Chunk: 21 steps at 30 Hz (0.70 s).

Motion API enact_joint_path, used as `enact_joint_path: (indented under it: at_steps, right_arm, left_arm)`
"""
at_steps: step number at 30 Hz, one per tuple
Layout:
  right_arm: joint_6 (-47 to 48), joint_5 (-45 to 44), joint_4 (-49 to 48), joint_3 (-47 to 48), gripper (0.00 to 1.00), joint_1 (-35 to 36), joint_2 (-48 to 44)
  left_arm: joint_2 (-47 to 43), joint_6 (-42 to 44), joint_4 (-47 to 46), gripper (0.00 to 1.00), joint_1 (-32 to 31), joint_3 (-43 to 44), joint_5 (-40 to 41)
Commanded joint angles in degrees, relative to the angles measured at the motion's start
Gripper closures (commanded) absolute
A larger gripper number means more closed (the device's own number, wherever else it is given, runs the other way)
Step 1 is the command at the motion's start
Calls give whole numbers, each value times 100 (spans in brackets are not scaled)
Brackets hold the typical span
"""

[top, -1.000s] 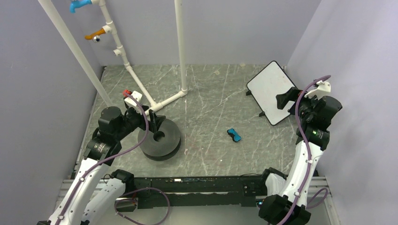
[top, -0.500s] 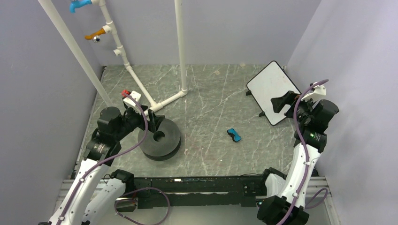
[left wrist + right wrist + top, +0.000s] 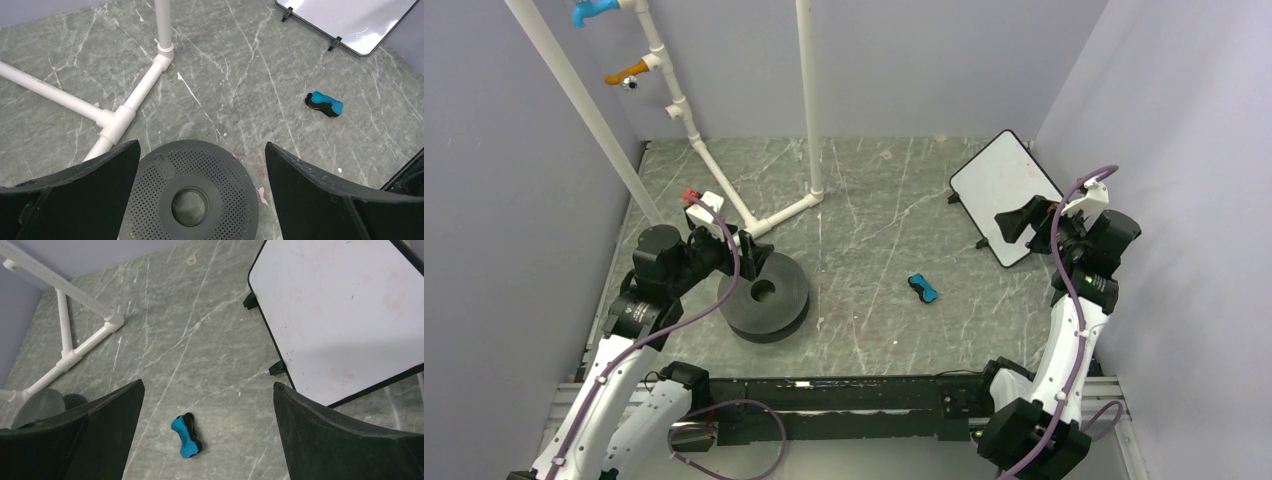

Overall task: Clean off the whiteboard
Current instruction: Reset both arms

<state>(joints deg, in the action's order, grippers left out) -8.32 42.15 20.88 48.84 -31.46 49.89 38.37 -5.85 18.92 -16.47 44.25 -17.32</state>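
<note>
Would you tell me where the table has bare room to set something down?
Bare table lies between the disc and the eraser, and between the pipes and the whiteboard. Crowded at the left, where the disc sits by the pipes.

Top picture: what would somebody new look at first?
Probably the whiteboard at the far right, nearly wiped clean, with the open right gripper over its near part. Then the little blue eraser lying alone mid-table, and the big black disc under the open left gripper at the left.
</note>
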Motion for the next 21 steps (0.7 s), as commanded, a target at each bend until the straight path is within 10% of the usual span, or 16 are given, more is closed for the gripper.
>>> enact_joint_path:
  at_steps: [1, 21]
  right_arm:
    - [172, 161, -65, 98, 0, -34, 96]
    - [485, 368, 155, 231, 0, -70, 195]
  left_arm:
    - [-17, -101, -221, 1, 72, 11, -155]
    - [-17, -76, -189, 1, 188, 14, -173]
